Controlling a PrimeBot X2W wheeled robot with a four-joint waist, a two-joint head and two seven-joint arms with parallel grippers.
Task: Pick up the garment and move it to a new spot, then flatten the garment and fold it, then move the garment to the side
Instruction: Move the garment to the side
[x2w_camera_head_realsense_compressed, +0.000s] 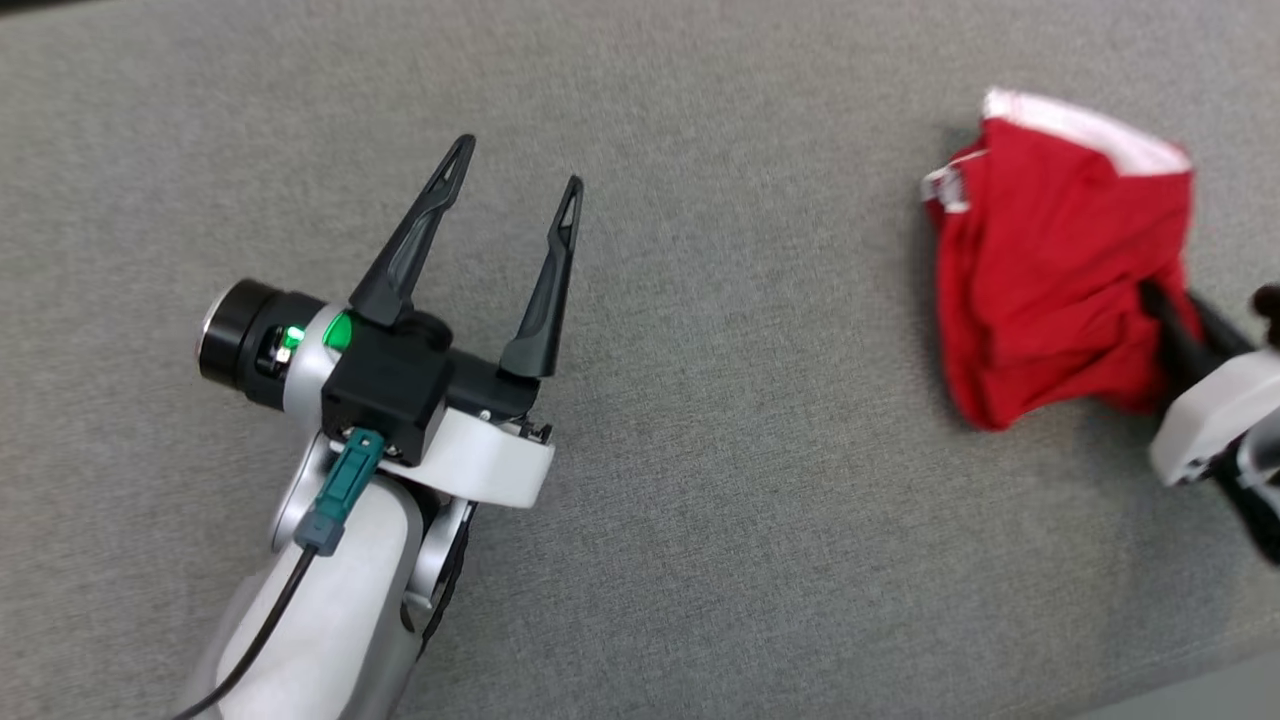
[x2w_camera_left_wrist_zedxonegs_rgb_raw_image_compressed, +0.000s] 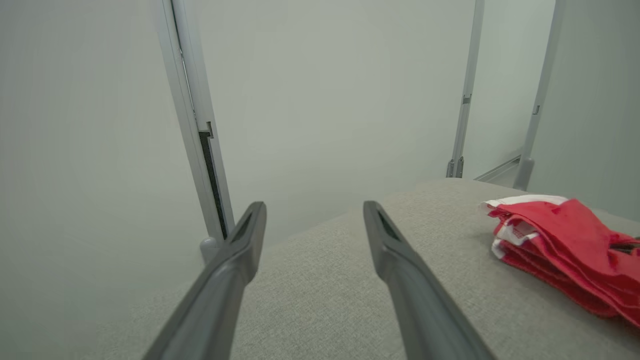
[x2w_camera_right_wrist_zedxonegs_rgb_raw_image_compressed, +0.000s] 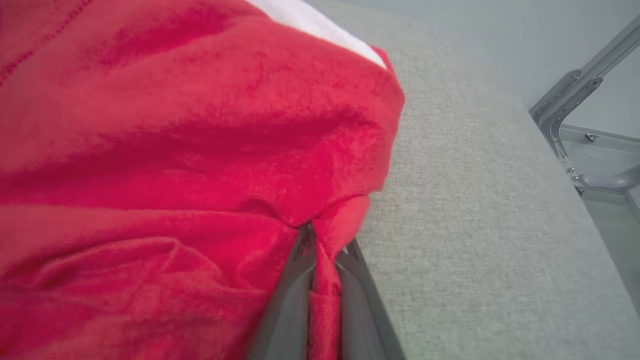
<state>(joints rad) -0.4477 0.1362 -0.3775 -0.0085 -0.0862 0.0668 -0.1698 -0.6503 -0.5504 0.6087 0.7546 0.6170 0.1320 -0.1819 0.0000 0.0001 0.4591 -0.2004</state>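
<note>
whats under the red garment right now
The grey fabric surface lies under the red garment, whose edge is pinched by the fingers of the right gripper. Anything beneath its folded layers is covered.

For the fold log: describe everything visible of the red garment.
The red garment is soft, knit-looking cloth with a white band along its far edge. It lies folded into a compact, layered bundle, a little wrinkled, on the grey fabric surface, towards the robot's right. The right tool is shut on a pinch of its near edge.
</note>
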